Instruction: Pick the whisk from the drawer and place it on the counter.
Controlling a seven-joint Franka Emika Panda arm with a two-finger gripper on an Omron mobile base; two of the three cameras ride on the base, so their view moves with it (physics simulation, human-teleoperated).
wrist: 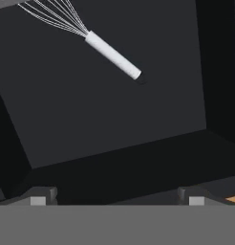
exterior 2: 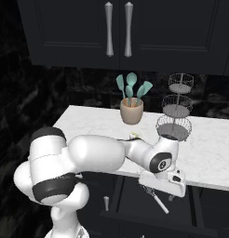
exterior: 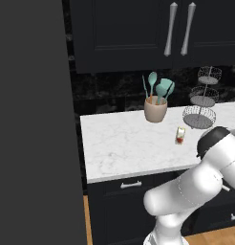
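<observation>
Lying flat on the dark floor of the open drawer (wrist: 114, 124), the whisk (wrist: 112, 55) shows you its straight pale handle in the hand view, with the thin wire loops fanning off toward the upper left edge. Judge it light and stiff along the handle, but the wires look springy and easy to bend, and the smooth round handle may roll or slip. You should take hold across the middle of the handle, not the balloon. Your tool (wrist: 117, 197) hangs above the drawer with its jaws spread wide and nothing between them, well apart from the whisk. In the right base view the whisk (exterior 2: 156, 199) sits just below the hand, under the front edge of the counter (exterior 2: 214, 153). On that marble top stand a pot of teal utensils (exterior 2: 131, 110) and a wire basket stand (exterior 2: 174, 122), so choose bare marble for the drop.
</observation>
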